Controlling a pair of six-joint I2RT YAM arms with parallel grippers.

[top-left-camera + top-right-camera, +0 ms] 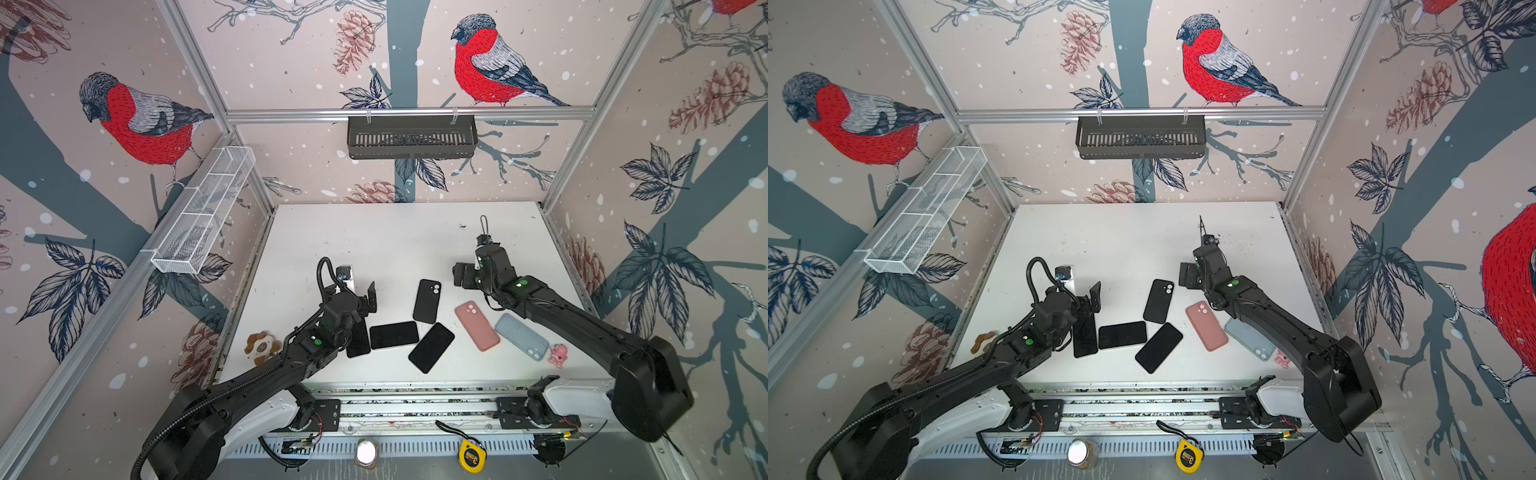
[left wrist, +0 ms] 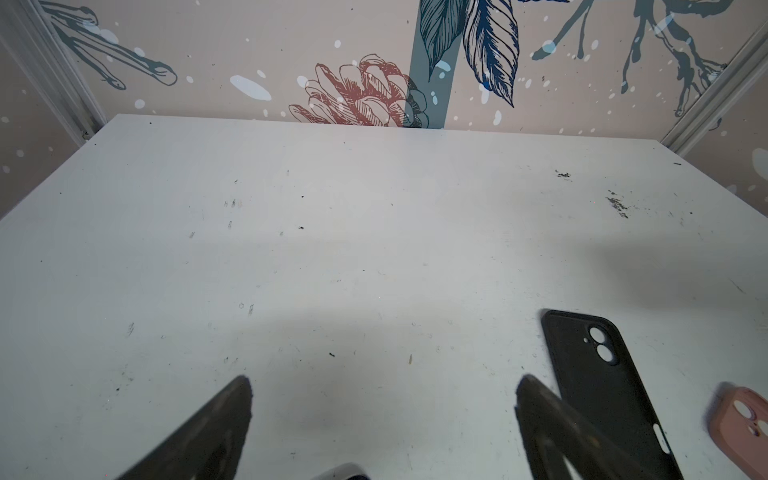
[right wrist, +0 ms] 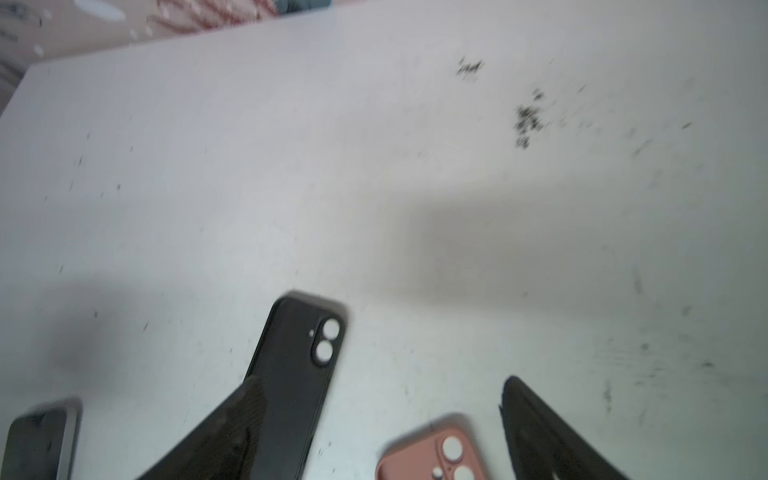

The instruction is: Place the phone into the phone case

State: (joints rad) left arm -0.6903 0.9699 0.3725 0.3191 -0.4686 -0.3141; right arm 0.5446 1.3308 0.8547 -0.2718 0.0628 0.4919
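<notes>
Case in blue: both top views only.

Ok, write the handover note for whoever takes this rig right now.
Left hand: open, empty, above bare table.
Right hand: open, empty, raised near black rubbery phone case and pink rubbery phone case.
Pale blue phone case lies beside the pink one.
Three black flat phones lie loose by the cases.
Done: nothing cased.
Left: pick a phone, seat it in a case.

We see the black case on the desk, the pink case at its four o'clock, a phone at seven, our left hand spread wide at nine.
</notes>
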